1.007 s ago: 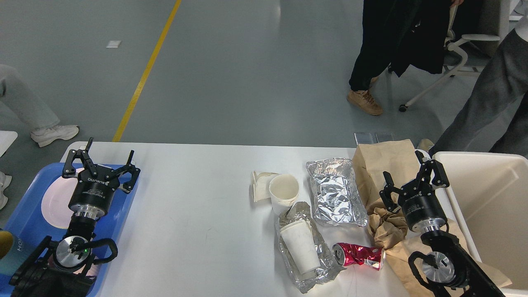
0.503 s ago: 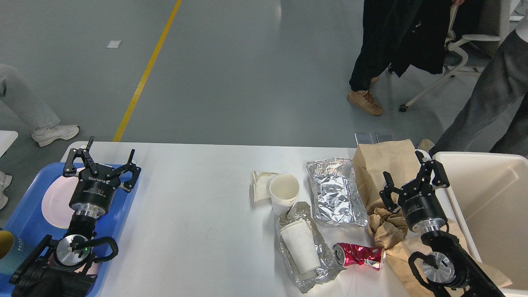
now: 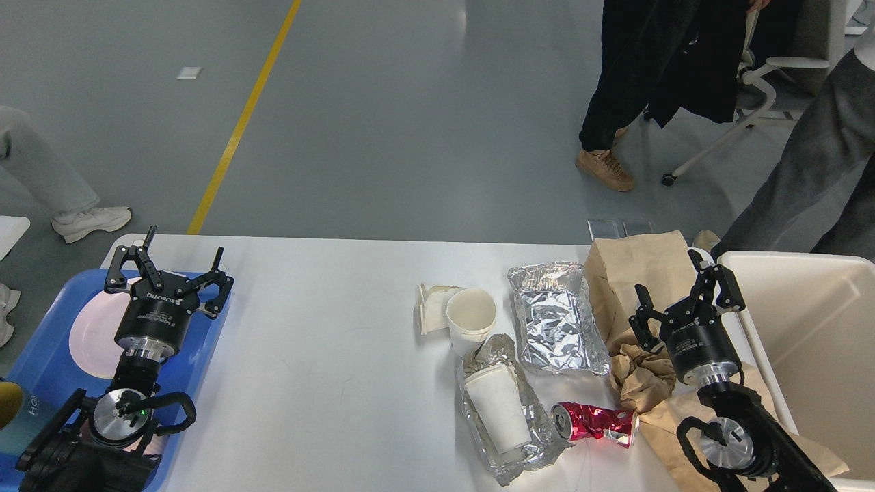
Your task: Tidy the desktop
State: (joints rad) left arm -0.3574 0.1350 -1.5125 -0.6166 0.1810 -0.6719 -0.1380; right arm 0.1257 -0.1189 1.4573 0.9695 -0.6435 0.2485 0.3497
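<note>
Litter on desktop point(image 3: 328, 355), both grippers empty.
Risks, judged: crushed red can point(image 3: 593, 421) may roll if nudged; foil sheet point(image 3: 557, 324) and brown paper bag point(image 3: 639, 273) may slip from the fingers or snag. Left gripper point(image 3: 169, 265) fingers wide above blue tray point(image 3: 41, 355); right gripper point(image 3: 680, 294) fingers wide beside cream bin point(image 3: 813, 328). White surface spans foreground; grey floor, yellow line, bystanders beyond.
</note>
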